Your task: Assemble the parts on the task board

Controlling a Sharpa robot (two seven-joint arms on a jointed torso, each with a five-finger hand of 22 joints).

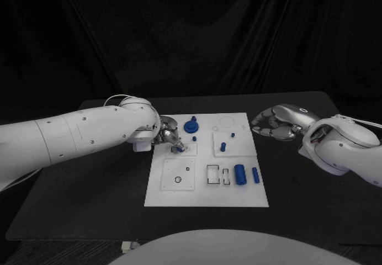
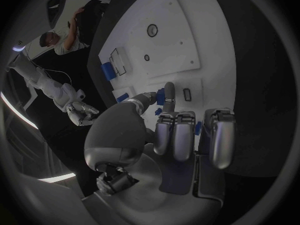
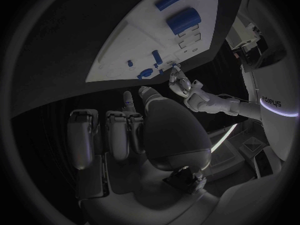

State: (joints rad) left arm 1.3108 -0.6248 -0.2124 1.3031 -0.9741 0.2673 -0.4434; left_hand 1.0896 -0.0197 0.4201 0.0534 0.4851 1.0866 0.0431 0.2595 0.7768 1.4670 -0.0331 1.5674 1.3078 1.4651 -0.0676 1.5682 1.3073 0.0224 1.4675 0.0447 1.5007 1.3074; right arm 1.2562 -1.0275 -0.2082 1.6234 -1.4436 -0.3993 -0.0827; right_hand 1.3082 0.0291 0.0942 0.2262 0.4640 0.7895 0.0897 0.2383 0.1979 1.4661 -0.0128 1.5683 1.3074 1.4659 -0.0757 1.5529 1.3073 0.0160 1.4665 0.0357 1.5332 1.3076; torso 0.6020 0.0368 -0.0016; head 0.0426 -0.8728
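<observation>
Here we start at the left hand (image 1: 169,138), whose fingertips are over the task board (image 1: 203,199) near its left edge, closed around a small blue part (image 1: 178,147). In the left wrist view a blue piece (image 2: 161,97) shows pinched between the thumb and a raised finger, while the other fingers (image 2: 177,135) hang curled together below it. The part is not seated in the board, but we cannot tell whether it is resting on it.

Our right hand (image 1: 276,122) hovers off the board's upper right corner, above the black table (image 1: 318,210), its fingers curled inward with nothing between them; the right wrist view shows those fingers (image 3: 119,135) folded side by side and bare.

On the board, just beside the left hand, a round blue knob (image 1: 190,126) stands near the top, with a small blue peg (image 1: 194,139) below it. Toward the middle are another tiny blue piece (image 1: 232,134) and a short blue pin (image 1: 223,147). Lower right, a thick blue cylinder (image 1: 239,175) and a thinner blue rod (image 1: 255,175) lie side by side, next to a rectangular outlined slot (image 1: 213,174). The lower left panel (image 1: 178,174) carries a small ring mark.
</observation>
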